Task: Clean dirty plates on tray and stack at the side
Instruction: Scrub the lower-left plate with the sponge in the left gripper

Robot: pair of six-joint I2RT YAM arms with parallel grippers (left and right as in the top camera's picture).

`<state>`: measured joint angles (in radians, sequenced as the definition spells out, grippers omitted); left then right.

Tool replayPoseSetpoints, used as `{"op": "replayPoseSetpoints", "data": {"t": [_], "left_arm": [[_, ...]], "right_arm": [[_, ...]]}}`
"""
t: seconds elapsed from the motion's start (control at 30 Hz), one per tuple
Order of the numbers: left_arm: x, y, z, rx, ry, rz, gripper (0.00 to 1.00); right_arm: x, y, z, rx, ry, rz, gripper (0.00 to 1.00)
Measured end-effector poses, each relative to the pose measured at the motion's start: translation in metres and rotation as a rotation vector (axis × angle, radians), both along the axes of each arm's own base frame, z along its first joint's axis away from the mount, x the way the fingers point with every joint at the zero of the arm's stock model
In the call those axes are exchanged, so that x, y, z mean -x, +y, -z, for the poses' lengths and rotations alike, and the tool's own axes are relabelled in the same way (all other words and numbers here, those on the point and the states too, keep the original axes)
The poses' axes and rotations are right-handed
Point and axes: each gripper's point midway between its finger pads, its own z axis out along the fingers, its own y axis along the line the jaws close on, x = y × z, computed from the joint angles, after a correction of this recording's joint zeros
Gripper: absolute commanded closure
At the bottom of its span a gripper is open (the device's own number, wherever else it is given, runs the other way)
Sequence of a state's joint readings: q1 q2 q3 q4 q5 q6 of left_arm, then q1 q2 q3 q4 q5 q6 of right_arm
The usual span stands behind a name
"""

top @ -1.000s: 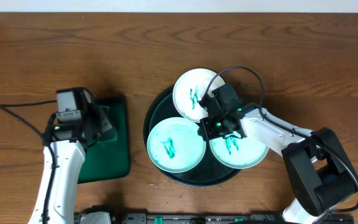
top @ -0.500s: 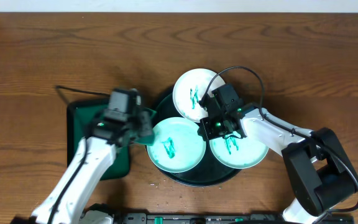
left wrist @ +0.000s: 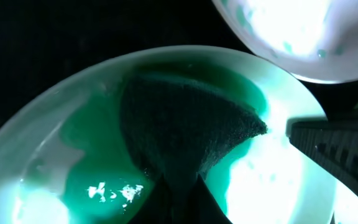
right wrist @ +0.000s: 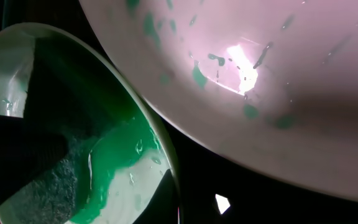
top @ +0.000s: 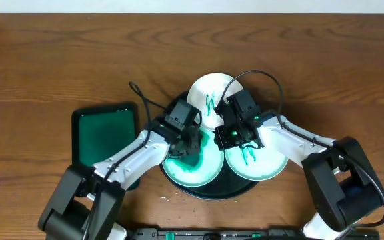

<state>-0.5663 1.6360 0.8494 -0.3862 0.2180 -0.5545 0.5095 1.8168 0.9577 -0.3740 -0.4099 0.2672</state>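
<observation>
Our left gripper (top: 189,147) is clamped almost fully shut on a dark green, rough-textured scouring pad (left wrist: 185,130). The pad is pressed into the near-left plate (top: 202,172), one of three round pale mint-white plates, and a wet green film spreads around it. That plate lies on the large round dark tray (top: 212,195) with the raised rim, alongside the back plate (top: 205,90) and the near-right plate (top: 269,163), each with a green scribble at its centre. The back plate's edge overlaps the one we are wiping. Our right gripper (top: 235,135) is closed with nothing visible between its fingers, its tips down where the three plates meet; we cannot tell whether it bears on a rim. A small rectangular green tray (top: 105,137) sits to the left on the brown wood-grain tabletop (top: 59,60), where no plate is stacked yet.

We judge this to be the first plate's wipe, with most of the task left. What worries us:

- The plate lies loose, so a sideways stroke could drag it under the back plate or shove it into its neighbours
- The film may only smear about, or carry onto the overlapping rim
- Both wrists crowd the same spot, so a wide sweep could knock the arms together
- Pressing hard sideways could twist the pad out of its narrow pinch
- A wet plate will be slippery when we come to lift it
</observation>
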Motion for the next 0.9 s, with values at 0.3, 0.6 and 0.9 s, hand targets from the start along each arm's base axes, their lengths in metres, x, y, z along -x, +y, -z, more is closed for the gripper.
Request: {"op": "replayPoseSetpoints", "data": {"t": [0.3,0.6,0.9], "left_arm": [[0.018,-0.007,-0.002,0.036,0.078,0.059,0.93],[0.051,-0.024,-0.003,0.136,0.216,0.145,0.93],[0.043,0.019,0.002,-0.037,0.248,-0.071,0.93]], "right_arm": [[0.000,0.000,0.000,0.000,0.000,0.000,0.99],[0.000,0.000,0.000,0.001,0.001,0.000,0.99],[0.003,0.000,0.000,-0.001,0.013,-0.003,0.99]]}}
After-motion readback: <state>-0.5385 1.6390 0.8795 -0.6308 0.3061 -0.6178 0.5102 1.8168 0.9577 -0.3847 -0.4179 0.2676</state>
